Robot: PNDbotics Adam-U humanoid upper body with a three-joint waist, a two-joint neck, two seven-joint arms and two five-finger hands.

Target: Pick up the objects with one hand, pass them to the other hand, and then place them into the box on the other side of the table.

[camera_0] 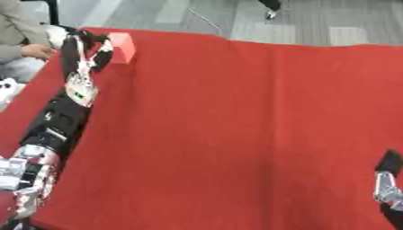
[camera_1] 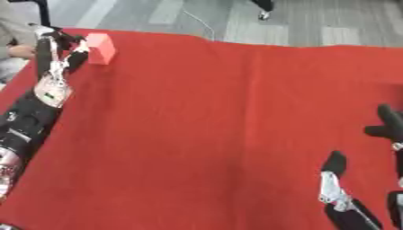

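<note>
Right hand (camera_1: 346,193) raised, left hand (camera_0: 85,49) beside red box (camera_0: 123,46).

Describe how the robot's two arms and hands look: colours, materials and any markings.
The left arm is mostly black, with silver metal joints near the lower edge and a white section carrying a small green mark by the wrist. The left hand has black fingers. The right hand has black fingertips on silver-grey segments.

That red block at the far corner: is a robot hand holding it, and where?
The left robot hand reaches the red block at its left side; whether its fingers grip it cannot be told.
</note>
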